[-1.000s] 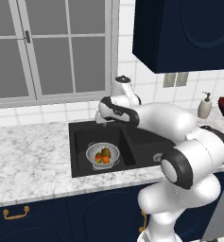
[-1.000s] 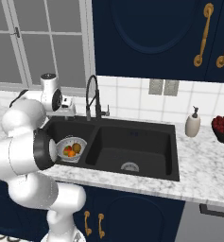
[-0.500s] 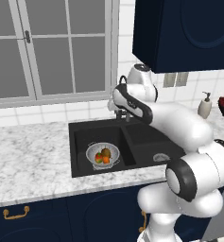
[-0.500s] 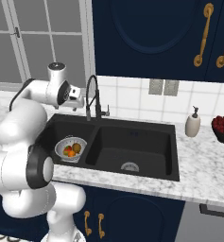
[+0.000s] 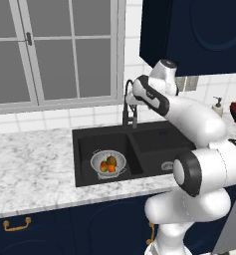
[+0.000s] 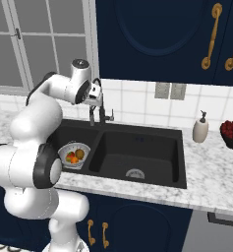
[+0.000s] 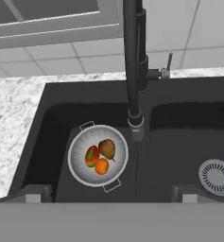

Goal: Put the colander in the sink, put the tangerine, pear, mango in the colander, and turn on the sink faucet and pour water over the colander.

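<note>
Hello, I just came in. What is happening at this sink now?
The colander sits in the left basin of the sink and holds the tangerine, pear and mango. The robot's gripper is open and holds nothing; it is raised beside the arch of the sink faucet. No water is running, and the spray head hangs just right of the colander, not over it. Turning on the faucet is the step left.

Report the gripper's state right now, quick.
Gripper: open, holding nothing, hovering above the sink near the sink faucet.
</note>
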Controlling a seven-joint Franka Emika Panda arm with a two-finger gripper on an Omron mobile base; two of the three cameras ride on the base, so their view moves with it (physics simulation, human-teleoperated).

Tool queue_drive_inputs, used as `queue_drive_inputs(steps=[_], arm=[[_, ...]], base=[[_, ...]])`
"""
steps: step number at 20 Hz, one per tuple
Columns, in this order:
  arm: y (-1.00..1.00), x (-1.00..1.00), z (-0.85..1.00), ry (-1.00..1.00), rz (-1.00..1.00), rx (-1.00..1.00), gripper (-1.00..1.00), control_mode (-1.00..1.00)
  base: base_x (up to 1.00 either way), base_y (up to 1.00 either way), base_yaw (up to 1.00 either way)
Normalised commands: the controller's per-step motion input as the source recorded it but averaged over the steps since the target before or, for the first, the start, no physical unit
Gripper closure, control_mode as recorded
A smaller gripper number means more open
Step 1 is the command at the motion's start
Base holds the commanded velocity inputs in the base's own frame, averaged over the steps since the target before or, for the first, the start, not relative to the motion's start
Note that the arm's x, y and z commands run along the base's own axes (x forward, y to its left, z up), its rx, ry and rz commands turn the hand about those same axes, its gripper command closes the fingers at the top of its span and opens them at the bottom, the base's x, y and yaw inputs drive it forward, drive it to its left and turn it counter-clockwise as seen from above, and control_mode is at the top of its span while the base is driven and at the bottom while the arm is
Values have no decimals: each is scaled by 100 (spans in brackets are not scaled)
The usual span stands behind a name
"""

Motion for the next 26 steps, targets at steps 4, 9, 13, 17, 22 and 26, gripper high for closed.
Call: queue_drive_inputs(steps=[4, 9, 13, 17, 22, 26], arm=[[-2, 50, -4, -17, 0, -1, -100, -100], [-2, 31, -25, -12, -1, -8, -100, -100], [0, 28, -6, -1, -4, -6, -100, -100], [0, 37, -5, 6, -6, 0, -100, -100], [-5, 43, -10, 5, -5, 0, -100, -100], [0, 22, 0, 9, -2, 0, -100, -100]], base=[[0, 0, 0], [0, 0, 0], [0, 0, 0], [0, 0, 0], [0, 0, 0], [0, 0, 0]])
